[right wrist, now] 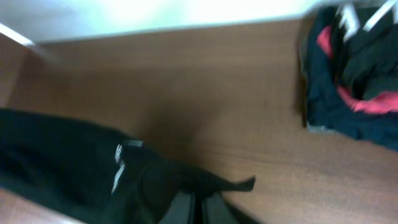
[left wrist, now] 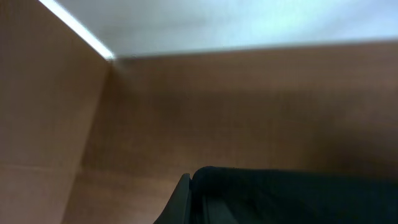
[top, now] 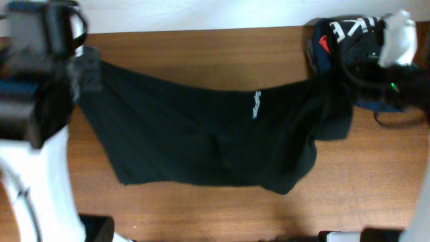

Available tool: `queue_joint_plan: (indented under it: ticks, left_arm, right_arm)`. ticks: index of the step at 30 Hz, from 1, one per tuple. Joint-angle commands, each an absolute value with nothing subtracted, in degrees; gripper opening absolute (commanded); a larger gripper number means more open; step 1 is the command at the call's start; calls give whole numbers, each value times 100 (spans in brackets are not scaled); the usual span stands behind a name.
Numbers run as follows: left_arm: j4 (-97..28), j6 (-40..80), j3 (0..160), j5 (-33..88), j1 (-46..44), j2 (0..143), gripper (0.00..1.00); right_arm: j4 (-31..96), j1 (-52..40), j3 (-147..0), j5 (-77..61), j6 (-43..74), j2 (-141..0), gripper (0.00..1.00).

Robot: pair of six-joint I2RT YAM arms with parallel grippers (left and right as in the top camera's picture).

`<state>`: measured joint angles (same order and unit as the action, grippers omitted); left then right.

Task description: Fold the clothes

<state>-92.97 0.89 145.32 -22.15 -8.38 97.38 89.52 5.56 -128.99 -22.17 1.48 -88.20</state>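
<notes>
While it is pulled taut, the polo shirt [top: 201,138] runs lengthwise left-right.

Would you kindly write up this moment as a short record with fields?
garment: black shirt, stretched between both grippers over the wooden table, not yet folded
logo: small white logo, facing up
left gripper: shut on the shirt's left end
right gripper: shut on bunched fabric at the right end
other: pile of garments with white lettering, far right corner
</notes>
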Motion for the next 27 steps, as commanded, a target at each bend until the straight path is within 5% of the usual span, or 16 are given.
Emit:
queue_joint_plan:
  ticks: [1,11,23,24,25,26,27]
  left_arm:
    - [-9223,353,14138,-2346,-808,10377,1]
    - [-7623,456,12827,-2364,-808,11839,1]
    - [-6499,456,12464,-2314,-766,13021,1]
    - [-6486,458,12464,-2290,-766,13026,1]
    - [-6473,458,12464,-2272,-764,13028,1]
    - [-6455,458,12464,-2272,-766,13028,1]
    - [-6449,458,12464,-2272,-764,13028,1]
  right_arm:
    - [8888,596,-12916,-2209,16,-9548,4]
    - [7933,292,-12916,-2209,-276,-11902,4]
    - [4925,231,-12916,-2193,-119,-13253,5]
    - [4735,231,-12927,-2187,-117,-13244,17]
    - [4676,231,-12962,-2189,-84,-13229,42]
    - [4858,231,-13085,-2187,47,-13194,82]
    - [5052,231,-13155,-2187,56,-13176,88]
